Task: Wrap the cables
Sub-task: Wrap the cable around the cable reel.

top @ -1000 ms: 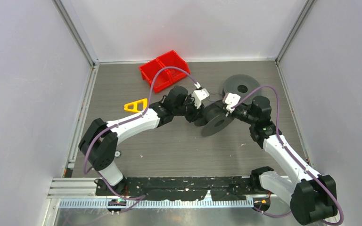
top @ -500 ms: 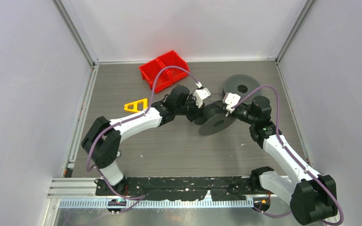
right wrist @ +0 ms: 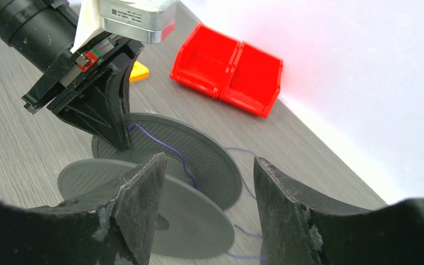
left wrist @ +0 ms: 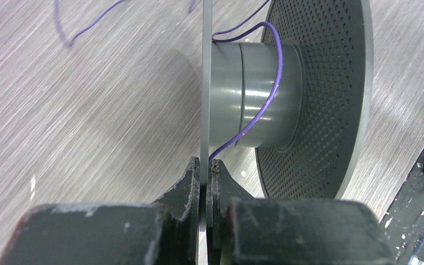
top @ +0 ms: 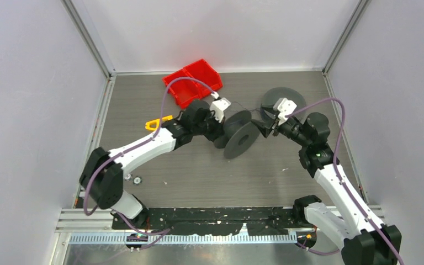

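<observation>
A dark grey spool [top: 240, 135] is held up on edge over mid-table, and the cable is a thin purple wire [left wrist: 273, 83] looped once over its hub [left wrist: 254, 94]. My left gripper [left wrist: 205, 165] is shut on the rim of the spool's thin near flange, with the wire coming out beside its right finger. In the top view the left gripper [top: 221, 137] sits at the spool's left side. My right gripper [right wrist: 210, 182] is open and holds nothing. It hangs just right of the spool [right wrist: 199, 221], its fingers apart from it, also seen as the right gripper [top: 266, 128]. Loose wire [right wrist: 243, 152] trails on the table.
A second grey spool [top: 295, 96] lies flat behind the right gripper. A red double bin [top: 193, 83] stands at the back, and a yellow triangular piece [top: 154, 122] lies by the left forearm. Small white bits [top: 137, 180] lie at the front left. Walls close in both sides.
My right gripper has opened, let go of the spool and moved up. My left gripper has shut on the flange, and spool and left arm have shifted left.
</observation>
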You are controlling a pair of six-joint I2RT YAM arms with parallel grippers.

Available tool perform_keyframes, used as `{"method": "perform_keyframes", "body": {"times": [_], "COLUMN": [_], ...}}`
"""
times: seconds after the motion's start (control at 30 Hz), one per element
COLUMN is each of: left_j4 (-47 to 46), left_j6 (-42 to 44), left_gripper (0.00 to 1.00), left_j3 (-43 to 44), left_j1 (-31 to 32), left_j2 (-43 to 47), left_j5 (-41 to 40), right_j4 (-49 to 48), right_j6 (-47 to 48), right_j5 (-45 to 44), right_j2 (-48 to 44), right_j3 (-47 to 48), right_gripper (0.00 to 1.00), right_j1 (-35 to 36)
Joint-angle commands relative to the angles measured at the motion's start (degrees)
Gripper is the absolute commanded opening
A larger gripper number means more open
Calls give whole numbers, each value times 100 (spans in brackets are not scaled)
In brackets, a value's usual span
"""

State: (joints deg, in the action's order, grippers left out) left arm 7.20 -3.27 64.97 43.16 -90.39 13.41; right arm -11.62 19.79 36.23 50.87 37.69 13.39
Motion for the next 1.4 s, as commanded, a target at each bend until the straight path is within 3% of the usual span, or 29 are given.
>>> {"method": "perform_keyframes", "body": {"times": [0.0, 0.1, 0.23, 0.43, 0.5, 0.57, 0.7, 1.03, 1.1, 1.2, 1.37], "left_j4": [690, 1141, 1934, 2950, 3059, 3121, 3382, 3074, 2937, 2888, 2922], "left_j6": [-262, -184, -251, -599, -795, -1008, -1350, -2133, -2244, -2330, -2397], "left_gripper": [0, 0, 0, 0, 0, 0, 0, 0, 0, 0, 0], "left_j3": [-14, -260, -307, -42, 34, 107, 402, 674, 720, 835, 932], "left_j1": [-105, -138, -272, -760, -909, -984, -1010, -1016, -1011, -1016, -1015], "left_j2": [1110, 1762, 2559, 3611, 3918, 4157, 4388, 5043, 5112, 5121, 5141], "left_j5": [-562, -696, -803, -706, -583, -527, -427, -276, -257, -204, -323], "right_j4": [-291, -550, -1691, -2543, -3593, -3998, -4451, -5356, -5801, -7281, -8052], "right_j6": [-1005, -1282, -1519, -1332, -1512, -1528, -1114, -1046, -1151, -1721, -2352], "right_j5": [70, 470, 652, 1272, 1488, 1683, 1389, 1391, 1261, 836, 903], "right_j2": [-503, -764, -962, -628, -127, 349, 1046, 2667, 3096, 3887, 4536], "right_j3": [320, 167, -437, -948, -1213, -1314, -1426, -1095, -1037, -1019, -843], "right_gripper": [66, 68, 70, 71, 71, 71, 70, 71, 71, 70, 66], "right_j1": [6, 5, 6, 16, 202, 539, 1352, 2095, 2211, 2238, 2249]}}
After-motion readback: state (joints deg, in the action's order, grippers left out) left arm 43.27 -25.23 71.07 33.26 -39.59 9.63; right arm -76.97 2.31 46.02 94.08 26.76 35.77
